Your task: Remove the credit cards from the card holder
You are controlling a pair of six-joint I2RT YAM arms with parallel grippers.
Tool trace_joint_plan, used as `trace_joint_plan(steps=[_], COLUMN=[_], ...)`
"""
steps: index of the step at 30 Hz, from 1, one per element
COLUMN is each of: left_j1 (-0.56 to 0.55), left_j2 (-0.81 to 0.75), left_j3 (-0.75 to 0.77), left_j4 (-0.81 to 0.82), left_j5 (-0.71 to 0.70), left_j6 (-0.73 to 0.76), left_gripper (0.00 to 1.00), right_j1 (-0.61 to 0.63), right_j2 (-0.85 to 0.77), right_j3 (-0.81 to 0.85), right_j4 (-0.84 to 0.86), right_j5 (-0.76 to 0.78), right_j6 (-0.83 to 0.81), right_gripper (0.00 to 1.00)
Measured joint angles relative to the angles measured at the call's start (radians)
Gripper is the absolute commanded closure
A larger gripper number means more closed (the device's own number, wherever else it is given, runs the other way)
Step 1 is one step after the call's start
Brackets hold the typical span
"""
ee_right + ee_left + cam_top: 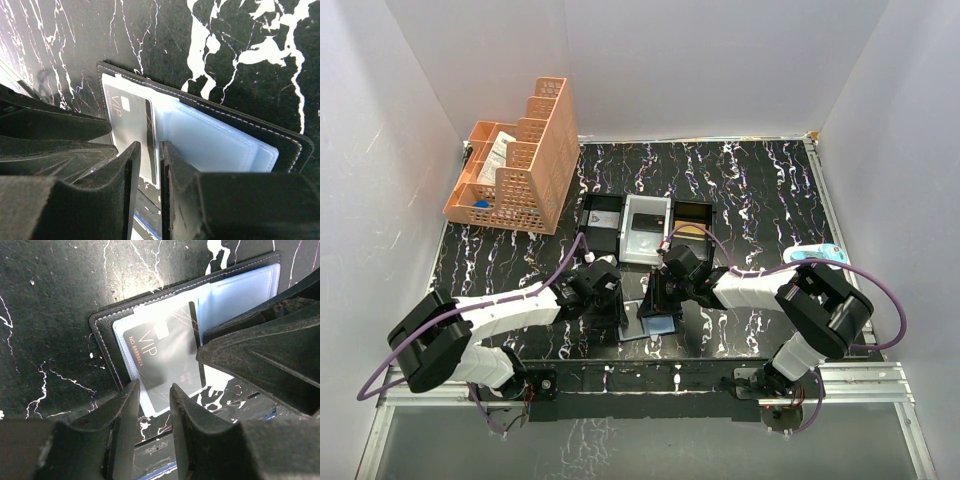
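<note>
Near the middle of the table's (760,190) near edge, seen from above, the card holder (660,323) lies open and flat, with the left gripper (617,312) and right gripper (652,300) crowded over it. We judge a clash possible if either shifts sideways, so close are they. Both arms reach forward low, forearms angled inward, wrists bent down.

From the left wrist, a black VIP card (162,360) sits in a clear sleeve (121,352) on the panel at the left gripper's side. Our left fingers (125,410) stand apart astride the sleeve's near edge, gripping nothing. Closing here could pinch plastic and card together and drag the card holder along.

From the right wrist, the jaws stand narrowly apart over the card's inner edge, and whether they pinch it we cannot tell. If nothing pins the card holder, pulling may lift it whole, or the card may slip free.
</note>
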Motion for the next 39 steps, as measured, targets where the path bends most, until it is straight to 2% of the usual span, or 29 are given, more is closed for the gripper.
trace_joint_plan(steps=[7,13,28,39], left_j1=[-0.021,-0.032,-0.044,-0.050], left_j2=[0.031,0.040,0.042,0.048], left_j3=[-0.008,-0.006,-0.005,-0.005], left_j4=[0.032,0.033,0.026,0.039], left_j5=[-0.002,-0.012,-0.040,-0.044], left_j6=[-0.022,-0.035,-0.061,-0.071], left_gripper=[0.84,0.86,0.87,0.87], right_j1=[0.000,-0.007,-0.030,-0.124], right_j2=[0.000,0.000,-0.015,-0.026], right_j3=[0.000,-0.018,-0.027,-0.049], right_j4=[0.003,0.026,0.010,-0.028], right_j5=[-0.009,-0.015,-0.086,-0.228], right_j6=[-0.002,-0.007,-0.113,-0.180], right_gripper=[0.81,1.00,1.00,1.00])
